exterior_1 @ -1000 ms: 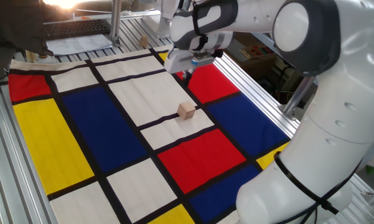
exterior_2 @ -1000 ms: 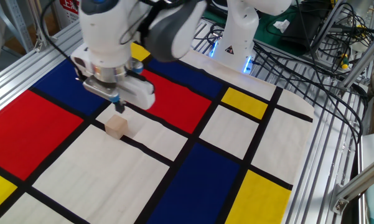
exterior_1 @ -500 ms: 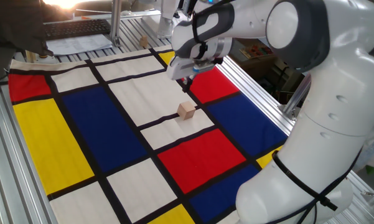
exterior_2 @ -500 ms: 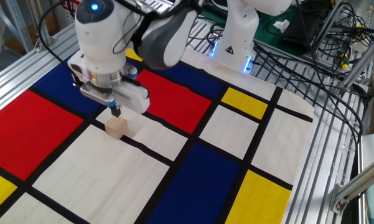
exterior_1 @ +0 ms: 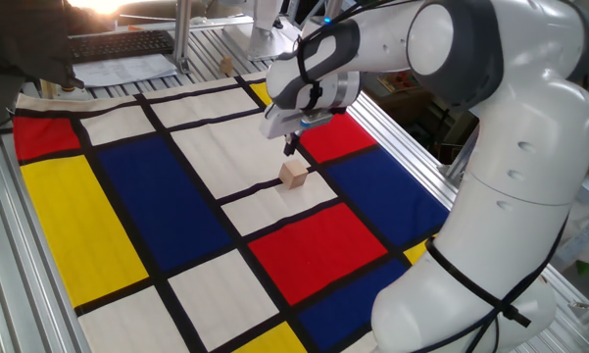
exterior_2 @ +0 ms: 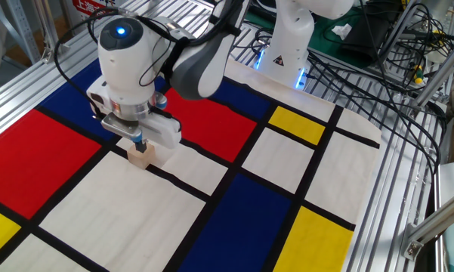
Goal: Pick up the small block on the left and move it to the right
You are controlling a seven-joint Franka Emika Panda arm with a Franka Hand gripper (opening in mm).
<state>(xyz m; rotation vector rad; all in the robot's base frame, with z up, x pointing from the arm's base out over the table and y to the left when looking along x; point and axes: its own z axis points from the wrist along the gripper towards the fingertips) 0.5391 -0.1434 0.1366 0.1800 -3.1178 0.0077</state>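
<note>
Where a thin black stripe crosses the white middle of the patterned cloth [exterior_1: 127,211], the small block [exterior_1: 294,175] sits upright and flat, a plain tan cube straddling that stripe with a white panel on either side of it. Red and blue rectangles lie just beyond it toward the arm's base. Directly above the cube hangs the gripper [exterior_1: 290,147], its dark fingertips pointing down and very close to the block's top face; from the other fixed view the gripper [exterior_2: 139,141] partly covers the block [exterior_2: 140,154], and whether they touch cannot be told. The fingers are pressed together. Aluminium rails [exterior_1: 5,265] frame the cloth, and loose black cables [exterior_2: 378,53] lie beyond the far edge.
</note>
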